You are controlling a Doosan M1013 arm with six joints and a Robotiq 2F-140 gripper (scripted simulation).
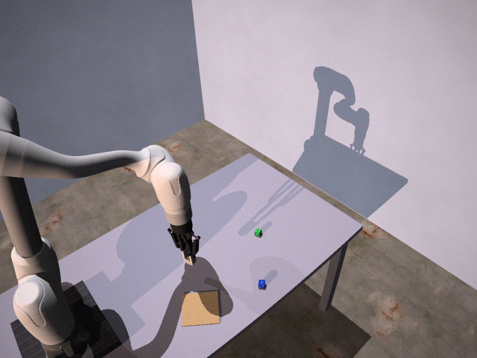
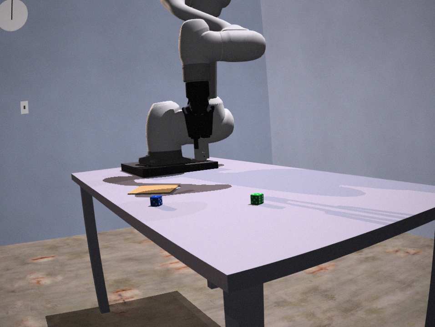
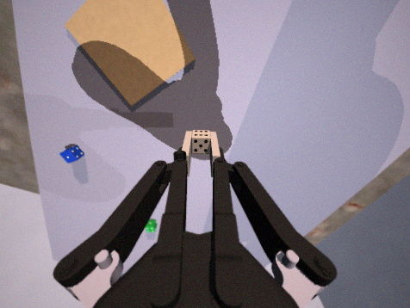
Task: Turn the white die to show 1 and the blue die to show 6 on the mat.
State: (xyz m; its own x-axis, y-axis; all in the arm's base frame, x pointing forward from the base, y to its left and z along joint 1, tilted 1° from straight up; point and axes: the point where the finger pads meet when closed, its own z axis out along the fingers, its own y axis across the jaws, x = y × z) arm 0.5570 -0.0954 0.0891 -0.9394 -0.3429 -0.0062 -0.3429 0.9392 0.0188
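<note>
And here's the white robot arm (image 1: 85,163) (image 2: 196,43) reaching out over the pale lilac rectangular table (image 1: 300,215) (image 2: 245,235) (image 3: 245,30), its black two-finger gripper (image 1: 188,259) (image 2: 201,153) (image 3: 201,140) pointing down and closed snugly on the small white cube die with black pips (image 1: 188,261) (image 2: 204,155) (image 3: 201,144). That die's up in the air, pinched between the pale fingertips, held above the table and off to the side of the square tan mat (image 1: 196,310) (image 2: 153,189) (image 3: 129,34). From the wrist we get two of its faces, a five and a six! Over on the tabletop sits the small blue cube die with white pips (image 1: 261,283) (image 2: 156,201) (image 3: 71,154), flat, near the mat but fully off it, and it's a single pip on top there, so the six isn't up. Well apart from it, the small green cube die with white pips (image 1: 258,232) (image 2: 256,198) (image 3: 151,225) rests flat on the table, also off the mat; its top number is too small to call with confidence. The arm's shadow falls across part of the mat, and back at the foot of it all, the arm stands on a dark, flat rectangular base block (image 1: 82,288) (image 2: 132,169). Neither the white nor the blue die is on the mat!
</note>
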